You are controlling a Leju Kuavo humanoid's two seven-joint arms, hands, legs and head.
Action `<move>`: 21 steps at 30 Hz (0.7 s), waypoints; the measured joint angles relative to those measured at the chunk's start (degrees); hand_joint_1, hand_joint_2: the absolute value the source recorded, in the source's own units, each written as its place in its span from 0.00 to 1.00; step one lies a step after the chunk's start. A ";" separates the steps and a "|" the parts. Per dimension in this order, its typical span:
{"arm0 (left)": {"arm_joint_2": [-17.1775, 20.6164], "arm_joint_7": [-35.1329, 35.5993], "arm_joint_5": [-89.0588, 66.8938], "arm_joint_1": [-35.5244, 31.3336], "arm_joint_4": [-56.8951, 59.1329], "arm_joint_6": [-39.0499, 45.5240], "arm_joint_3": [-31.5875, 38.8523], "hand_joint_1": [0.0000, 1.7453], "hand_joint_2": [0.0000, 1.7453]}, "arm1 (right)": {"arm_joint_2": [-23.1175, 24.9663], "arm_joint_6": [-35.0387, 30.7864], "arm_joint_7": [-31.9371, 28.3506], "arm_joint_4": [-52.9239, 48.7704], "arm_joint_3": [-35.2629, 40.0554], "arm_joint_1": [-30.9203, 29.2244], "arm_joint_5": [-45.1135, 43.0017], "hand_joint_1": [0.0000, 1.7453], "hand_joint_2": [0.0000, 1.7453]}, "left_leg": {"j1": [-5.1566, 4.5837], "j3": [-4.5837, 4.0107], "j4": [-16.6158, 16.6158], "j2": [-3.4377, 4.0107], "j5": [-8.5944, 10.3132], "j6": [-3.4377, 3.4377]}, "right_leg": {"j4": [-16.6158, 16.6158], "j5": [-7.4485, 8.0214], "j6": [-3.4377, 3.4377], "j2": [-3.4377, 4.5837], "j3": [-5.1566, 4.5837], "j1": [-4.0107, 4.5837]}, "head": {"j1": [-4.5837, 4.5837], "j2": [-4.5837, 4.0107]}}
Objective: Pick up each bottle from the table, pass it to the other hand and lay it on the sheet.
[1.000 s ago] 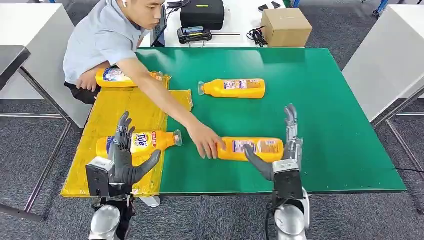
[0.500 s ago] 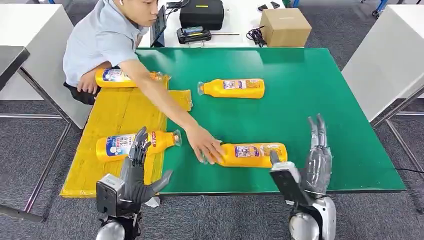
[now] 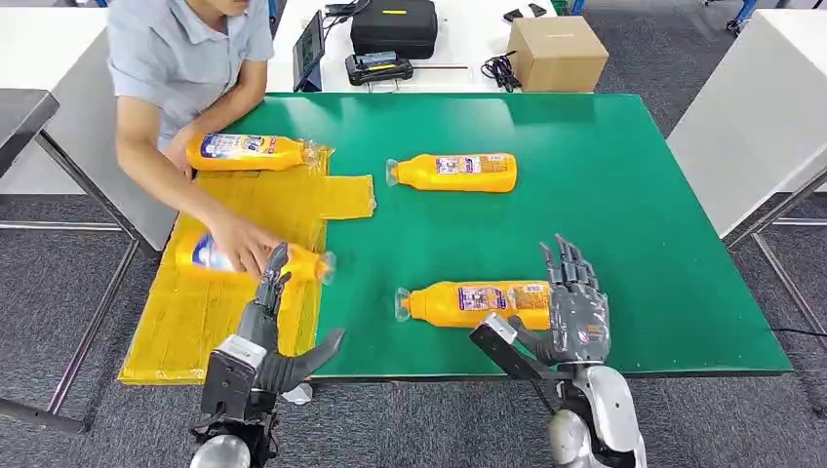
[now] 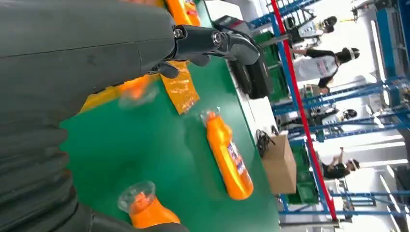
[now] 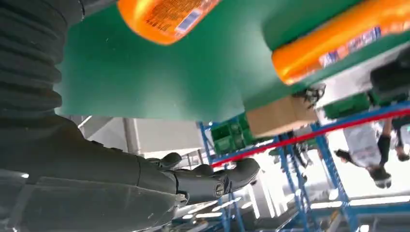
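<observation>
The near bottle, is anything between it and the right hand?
Nothing visible. The right hand is open beside the base end of the near bottle, with only bare green table around them. The person's hand is away on the yellow sheet.

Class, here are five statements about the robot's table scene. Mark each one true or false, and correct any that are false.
1. Two bottles lie on the bare green table. True: the far bottle and the near bottle.
2. The right hand grips the near bottle. False: it is open beside the bottle's base, holding nothing.
3. A person's hand is on a bottle on the yellow sheet. True.
4. The left hand holds a bottle. False: it is open and holds nothing.
5. The cardboard box stands on the green table. False: it stands on the white table behind.
</observation>
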 measured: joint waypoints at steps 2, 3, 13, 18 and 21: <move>0.00 0.00 -0.09 -0.12 0.07 0.00 -0.16 0.00 1.00 | -0.37 0.13 0.09 0.92 0.20 -0.48 -0.09 0.00 1.00 | 0.00 0.01 0.00 -0.01 0.00 0.00 | 0.00 0.00 0.00 0.00 0.00 0.00 | -0.02 0.00; 0.02 0.00 -0.13 -0.17 0.09 -0.02 -0.37 0.00 1.00 | -0.74 0.15 0.11 1.86 0.41 -0.93 -0.09 0.00 1.00 | 0.00 0.00 0.00 -0.02 0.00 0.00 | 0.00 0.00 0.00 -0.01 0.00 0.00 | 0.00 0.00; 0.20 2.12 0.74 -1.86 2.21 -2.03 -1.77 0.00 1.00 | -2.69 1.42 0.20 11.80 4.11 -5.86 1.31 0.00 1.00 | 0.01 0.01 0.00 0.00 0.01 0.00 | 0.00 0.00 0.00 0.00 0.00 0.00 | -0.02 0.00; 0.24 2.21 0.79 -2.29 2.95 -2.21 -1.97 0.00 1.00 | -3.10 1.42 0.20 13.81 5.09 -6.52 1.40 0.00 1.00 | 0.00 -0.02 0.00 -0.01 0.01 0.00 | 0.00 0.00 0.00 0.00 -0.01 0.00 | -0.02 0.00; 0.35 3.01 1.44 -2.48 3.30 -3.10 -2.19 0.00 1.00 | -3.36 2.25 0.79 14.66 5.70 -6.95 1.72 0.00 1.00 | 0.00 -0.03 0.00 -0.01 0.00 0.00 | 0.00 0.00 0.00 0.00 -0.02 0.00 | -0.02 0.00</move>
